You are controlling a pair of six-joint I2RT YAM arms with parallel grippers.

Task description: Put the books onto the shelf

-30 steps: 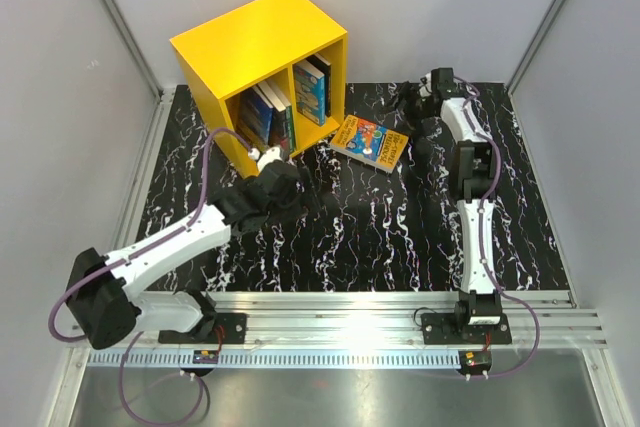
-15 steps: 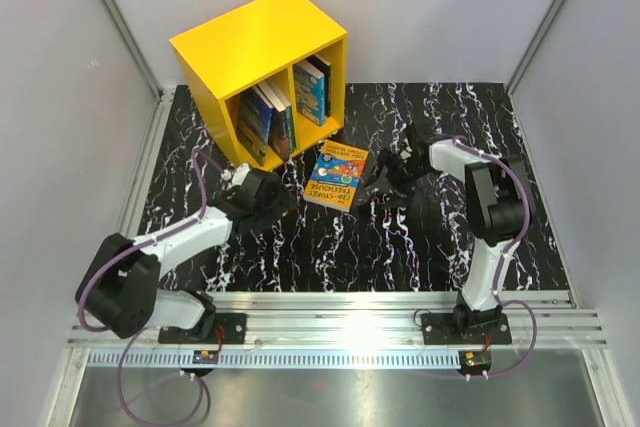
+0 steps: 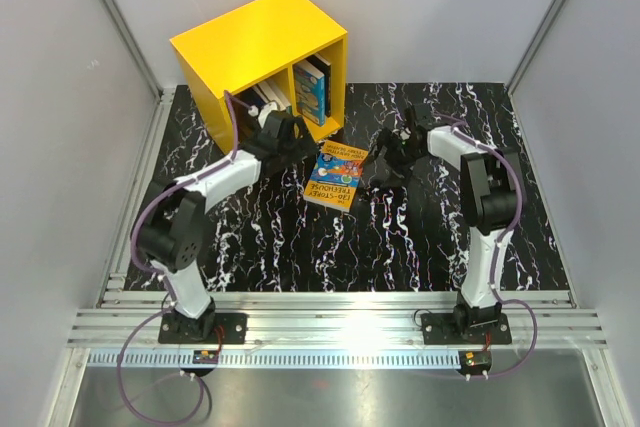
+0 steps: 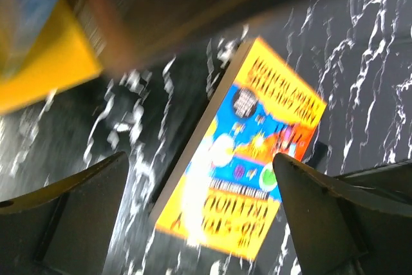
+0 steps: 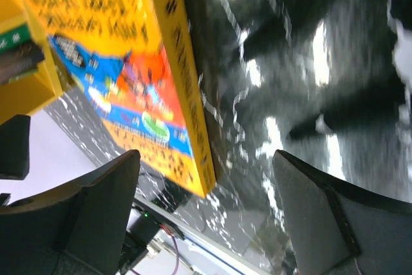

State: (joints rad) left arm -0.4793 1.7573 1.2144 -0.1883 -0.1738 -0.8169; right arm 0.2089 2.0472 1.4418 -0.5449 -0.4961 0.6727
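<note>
Lying flat on the tabletop (image 3: 400, 237) just in front of the shelf (image 3: 255, 42): orange-yellow book (image 3: 336, 177). Flanking it, left hand (image 3: 290, 139) beside the shelf, right hand (image 3: 385, 160) farther off, both spread wide, gripping nothing. Standing in the shelf's right compartment: other books (image 3: 312, 87).

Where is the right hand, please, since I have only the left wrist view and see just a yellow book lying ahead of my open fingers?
Observer: The right hand sits open just right of the book, holding nothing.
Operator: Thanks; does the shelf hold any books?
Observer: Yes, books stand in the right compartment of the shelf; the left arm hides much of the other.
Operator: Which way does the spine face?
Observer: Toward the right hand.
</note>
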